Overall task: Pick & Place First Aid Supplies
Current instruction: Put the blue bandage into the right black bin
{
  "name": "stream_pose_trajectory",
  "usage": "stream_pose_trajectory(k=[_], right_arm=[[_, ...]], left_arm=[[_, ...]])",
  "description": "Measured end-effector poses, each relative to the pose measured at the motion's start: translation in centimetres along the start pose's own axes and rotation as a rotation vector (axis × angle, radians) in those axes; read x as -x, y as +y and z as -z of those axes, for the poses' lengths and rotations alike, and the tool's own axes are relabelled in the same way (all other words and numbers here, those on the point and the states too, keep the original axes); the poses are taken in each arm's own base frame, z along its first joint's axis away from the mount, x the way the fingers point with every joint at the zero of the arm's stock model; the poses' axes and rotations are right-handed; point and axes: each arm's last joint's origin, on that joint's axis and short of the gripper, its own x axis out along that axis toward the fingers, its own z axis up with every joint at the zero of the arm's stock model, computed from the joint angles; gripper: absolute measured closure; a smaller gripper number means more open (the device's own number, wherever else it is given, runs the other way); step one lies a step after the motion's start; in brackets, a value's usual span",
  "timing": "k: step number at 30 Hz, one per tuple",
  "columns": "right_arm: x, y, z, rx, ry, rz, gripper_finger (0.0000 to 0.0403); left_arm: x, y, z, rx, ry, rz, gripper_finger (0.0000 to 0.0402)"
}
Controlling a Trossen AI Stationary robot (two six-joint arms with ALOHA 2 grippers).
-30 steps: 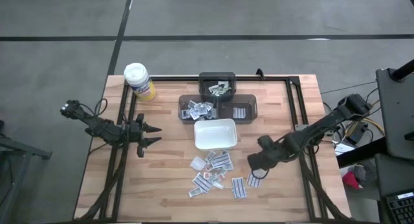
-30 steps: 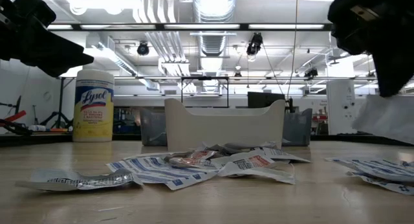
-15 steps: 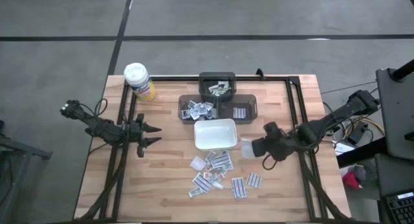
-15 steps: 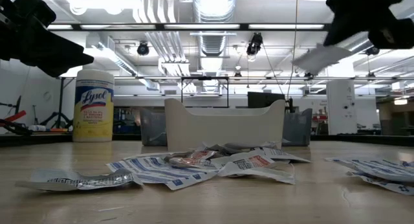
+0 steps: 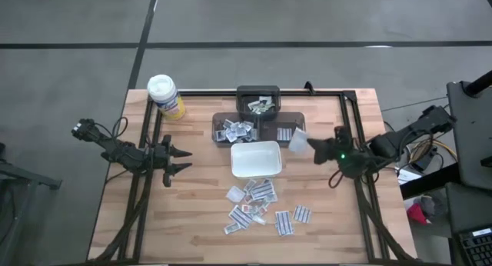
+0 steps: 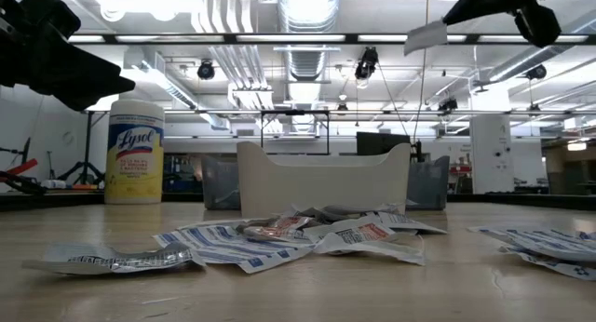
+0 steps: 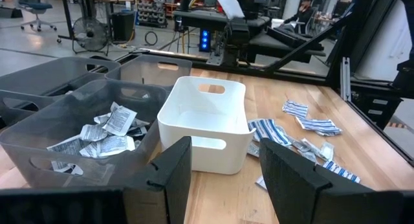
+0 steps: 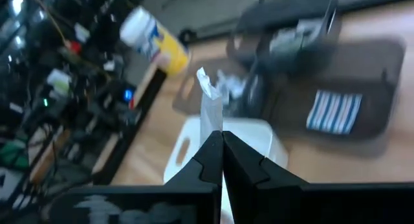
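Just right of the white dish (image 5: 256,159), the right gripper (image 5: 311,145) is clamped on one packet (image 5: 297,139), held high to clear the grey bins (image 5: 259,128). Left gripper (image 5: 183,160) idles left of the dish, fingers apart, empty.

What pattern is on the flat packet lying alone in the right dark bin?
Blue and white stripes on the flat packet, clearest in the right wrist view.

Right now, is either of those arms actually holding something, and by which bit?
Yes. The right pincer is shut on one small white packet, pinching it by one end, above the table. The left pincer is open and holds nothing.
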Motion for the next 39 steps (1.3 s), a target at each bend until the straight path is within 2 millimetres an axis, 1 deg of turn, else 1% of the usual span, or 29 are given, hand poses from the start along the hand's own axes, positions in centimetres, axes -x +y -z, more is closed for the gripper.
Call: stream_pose_trajectory(k=[3, 7, 12, 19, 23, 30, 35, 39], right_arm=[[-0.1, -0.1, -0.7, 0.013, -0.066, 0.011, 0.0395], [-0.6, -0.3, -1.4, 0.037, -0.127, 0.047, 0.0395], [-1.8, -0.3, -2.3, 0.065, -0.183, 0.094, 0.0395], [-3.5, -0.2, -3.9, 0.176, -0.236, 0.154, 0.0395], [-4.6, -0.4, -4.7, 0.257, -0.189, 0.176, 0.0395], [-6.9, -1.4, -5.8, 0.376, -0.053, 0.221, 0.0395], [-8.7, -2.2, -6.6, 0.427, 0.022, 0.238, 0.0395], [-10.5, -2.7, -7.2, 0.466, 0.075, 0.234, 0.0395]], left_arm=[[0.0, 0.0, 0.0, 0.001, 0.000, 0.000, 0.0225], [0.0, 0.0, 0.0, 0.000, 0.000, 0.000, 0.0225], [0.0, 0.0, 0.0, 0.000, 0.000, 0.000, 0.0225], [0.0, 0.0, 0.0, 0.000, 0.000, 0.000, 0.0225], [0.0, 0.0, 0.0, 0.000, -0.003, -0.012, 0.0225], [0.0, 0.1, 0.0, 0.000, -0.006, -0.026, 0.0225], [0.0, 0.1, 0.0, 0.000, -0.006, -0.026, 0.0225], [0.0, 0.1, 0.0, 0.000, -0.006, -0.026, 0.0225]])
